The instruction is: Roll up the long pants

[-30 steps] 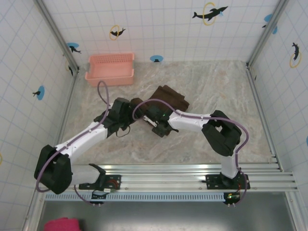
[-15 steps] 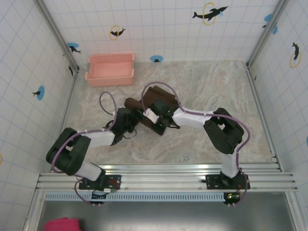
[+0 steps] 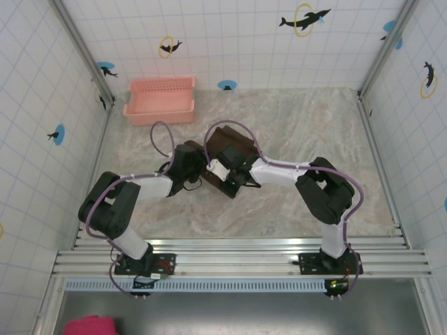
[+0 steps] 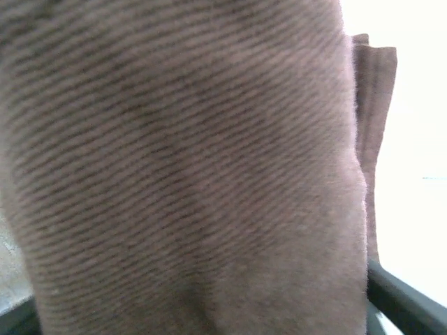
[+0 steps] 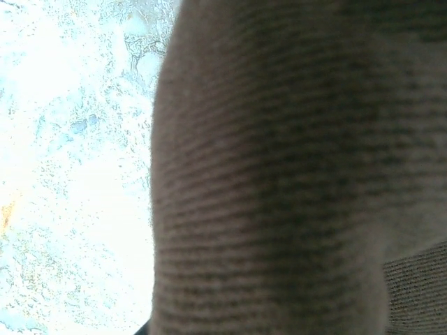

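Pants (image 3: 229,142): dark brown bundle at mid-surface (image 3: 314,125), running from near left to far right. Both arms meet at its near-left end, and the bundle lies just beyond them, away from the bases. Fabric fills the space in front of the left claw (image 3: 203,169); its grip cannot be told. The right claw (image 3: 222,174) is narrow, judged pinched on fabric. Neither arm is nearer.
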